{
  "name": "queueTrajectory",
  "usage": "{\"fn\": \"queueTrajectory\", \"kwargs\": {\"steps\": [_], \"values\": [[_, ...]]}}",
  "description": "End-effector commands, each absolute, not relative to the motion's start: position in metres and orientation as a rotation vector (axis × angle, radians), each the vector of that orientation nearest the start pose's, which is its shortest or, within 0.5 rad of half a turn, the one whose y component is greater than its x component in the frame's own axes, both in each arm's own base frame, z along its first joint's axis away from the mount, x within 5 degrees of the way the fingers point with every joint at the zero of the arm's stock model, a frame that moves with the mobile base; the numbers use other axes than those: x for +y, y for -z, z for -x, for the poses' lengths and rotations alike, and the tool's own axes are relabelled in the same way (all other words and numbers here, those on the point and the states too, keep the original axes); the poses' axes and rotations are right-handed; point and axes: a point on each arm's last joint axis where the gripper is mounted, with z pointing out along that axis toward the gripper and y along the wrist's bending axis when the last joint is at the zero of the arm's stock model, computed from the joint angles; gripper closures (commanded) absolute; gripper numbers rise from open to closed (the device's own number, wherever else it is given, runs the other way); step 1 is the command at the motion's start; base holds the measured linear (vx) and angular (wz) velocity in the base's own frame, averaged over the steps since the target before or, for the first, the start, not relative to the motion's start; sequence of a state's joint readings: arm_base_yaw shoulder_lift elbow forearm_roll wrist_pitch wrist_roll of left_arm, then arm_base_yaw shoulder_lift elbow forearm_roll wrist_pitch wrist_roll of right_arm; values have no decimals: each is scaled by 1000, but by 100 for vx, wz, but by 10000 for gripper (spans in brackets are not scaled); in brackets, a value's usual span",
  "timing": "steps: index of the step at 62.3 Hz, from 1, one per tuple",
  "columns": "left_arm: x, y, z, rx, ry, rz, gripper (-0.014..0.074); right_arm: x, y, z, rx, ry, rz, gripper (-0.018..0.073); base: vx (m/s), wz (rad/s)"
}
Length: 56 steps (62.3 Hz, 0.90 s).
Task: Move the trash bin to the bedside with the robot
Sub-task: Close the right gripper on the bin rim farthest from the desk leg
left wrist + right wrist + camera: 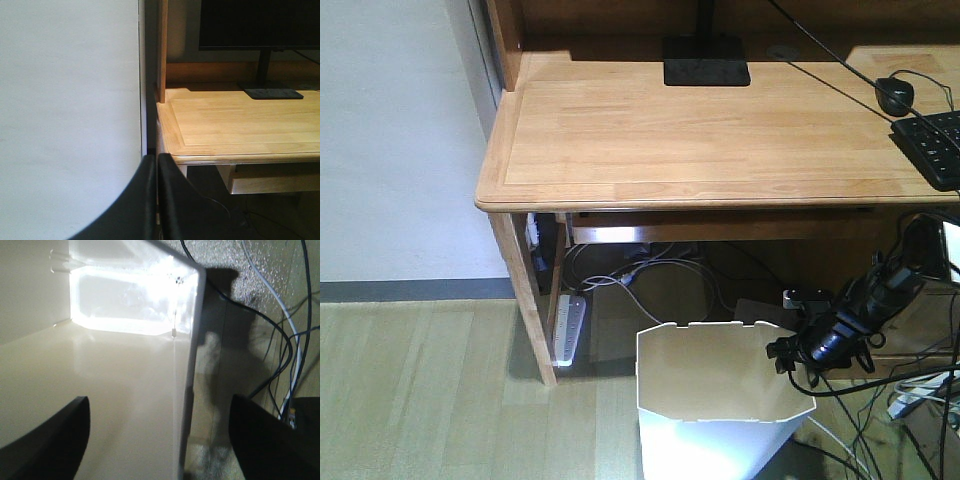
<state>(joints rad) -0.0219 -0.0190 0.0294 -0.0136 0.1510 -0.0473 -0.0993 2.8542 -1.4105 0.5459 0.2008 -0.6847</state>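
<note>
Trash bin [710,445] stands white, thin-walled, angular-rimmed (notched), tapering downward.

The right arm [865,300], at about four o'clock in the front-facing view, is slim and mostly black. It is built of short rounded segments, with a glossy lens-like barrel near its tip and small angular brackets jutting around it. A thin black cable [825,390] trails below it toward five o'clock (where it ends cannot be told). From its own wrist view, the right gripper [160,405] shows two broad matte-black fingers [50,440] with curved edges, at seven and five o'clock. The left gripper [156,159] shows smooth black blades at six o'clock, curving outward toward their bases.
</note>
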Motion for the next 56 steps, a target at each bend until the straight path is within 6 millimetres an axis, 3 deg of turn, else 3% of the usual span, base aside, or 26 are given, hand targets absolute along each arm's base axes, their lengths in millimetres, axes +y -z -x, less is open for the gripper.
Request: {"fn": "queueTrajectory", "kwargs": {"steps": [1,25,42,49,56], "values": [[-2,-189,-57,1585,79,35,602,-30,149,-383,3019,-155,84,10,0,0],[-2,-189,-57,1585,79,35,602,-30,170,-400,2997,-179,91,10,0,0],[-2,-189,-57,1585,79,35,602,-27,183,-399,3033,-236,100,26,0,0],[-2,-189,-57,1585,79,35,602,-27,183,-399,3035,-239,100,114,0,0],[-2,-189,-57,1585,79,35,602,-27,183,-398,3040,-245,101,309,0,0]]}}
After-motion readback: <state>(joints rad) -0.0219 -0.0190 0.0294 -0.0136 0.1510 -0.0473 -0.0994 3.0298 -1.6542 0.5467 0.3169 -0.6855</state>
